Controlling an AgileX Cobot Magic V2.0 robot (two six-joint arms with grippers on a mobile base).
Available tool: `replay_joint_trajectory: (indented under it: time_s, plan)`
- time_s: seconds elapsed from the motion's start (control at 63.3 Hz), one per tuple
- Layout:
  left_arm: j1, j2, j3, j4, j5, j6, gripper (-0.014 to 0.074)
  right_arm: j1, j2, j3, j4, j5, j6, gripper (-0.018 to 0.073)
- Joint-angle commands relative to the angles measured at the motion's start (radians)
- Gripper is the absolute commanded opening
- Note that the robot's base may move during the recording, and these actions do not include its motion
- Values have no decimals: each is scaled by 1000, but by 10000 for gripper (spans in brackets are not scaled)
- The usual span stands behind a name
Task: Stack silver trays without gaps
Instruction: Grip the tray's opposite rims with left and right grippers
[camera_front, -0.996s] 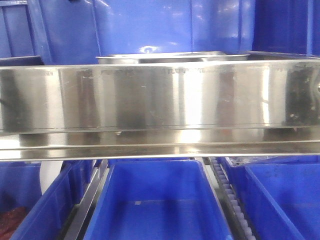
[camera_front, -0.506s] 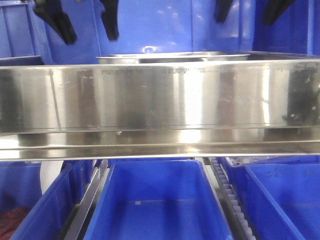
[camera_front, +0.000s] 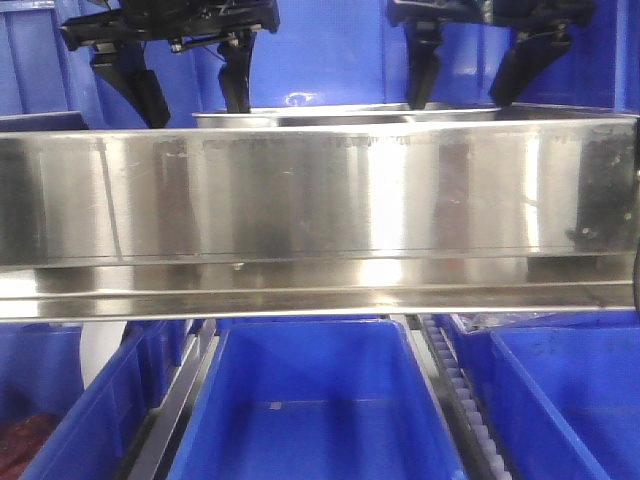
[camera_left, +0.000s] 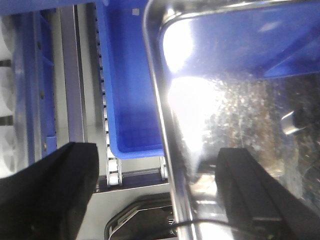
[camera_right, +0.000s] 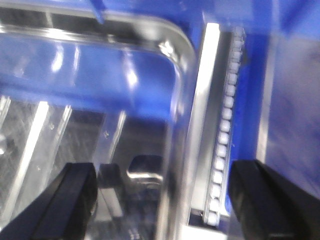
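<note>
The silver tray (camera_front: 340, 112) lay behind the brushed-steel shelf rail (camera_front: 320, 190). Only its rolled rim showed above the rail in the front view, with its long axis running side to side. A second rim line seemed to overlap it toward the right, but whether that was another tray already nested could not be told.

In the left wrist view the tray's scuffed, glaring bottom (camera_left: 240, 100) filled the right half, and its left rim ran straight up the picture. In the right wrist view the tray (camera_right: 75, 125) filled the left half, and its rounded corner and right rim ran up the middle.

The left claw (camera_front: 190, 90) hung just above the tray's left end with its jaws spread wide. One finger (camera_left: 50, 195) sat outside the rim and the other over the pan, neither touching metal. The right claw (camera_front: 470, 75) mirrored it at the right end, equally spread, with one finger (camera_right: 270, 205) outside the rim.

The tray therefore lay directly below and between the two claws, and neither arm was nearer. The coming move looked like a straight descent by both, so that each claw took its rim at a short end.

Beneath, past the edges, a blue bin (camera_left: 130, 90) and a roller track (camera_right: 225, 125) showed; the worktop bearing the tray was hidden by the rail.
</note>
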Motion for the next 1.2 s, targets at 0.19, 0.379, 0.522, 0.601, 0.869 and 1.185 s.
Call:
replay_joint_trajectory:
  time_s: [0.19,0.379,0.522,0.601,0.869,1.185]
  plan:
    - [-1,-33,-35,-7,-41,-11,392,-3,-26,-35,5,-48,-15,622]
    - [-1,-24,-35,-19,-39,-11,392,-3,-11,-35,20,-30,-37,621]
    - [-1,-19,-35,-23,-32,-11,389,-3,-8,-35,20,-17,-38,618]
    - [-1,-17,-35,-23,-26,-11,369,-3,-8,-35,20,-8,-38,568]
    - [-1,-17,-35,-23,-21,-11,55,-3,-8,-35,20,48,-38,110]
    - [-1,-30,-40,-16,37,-4,-41,-3,-43,-36,20,83,-32,57]
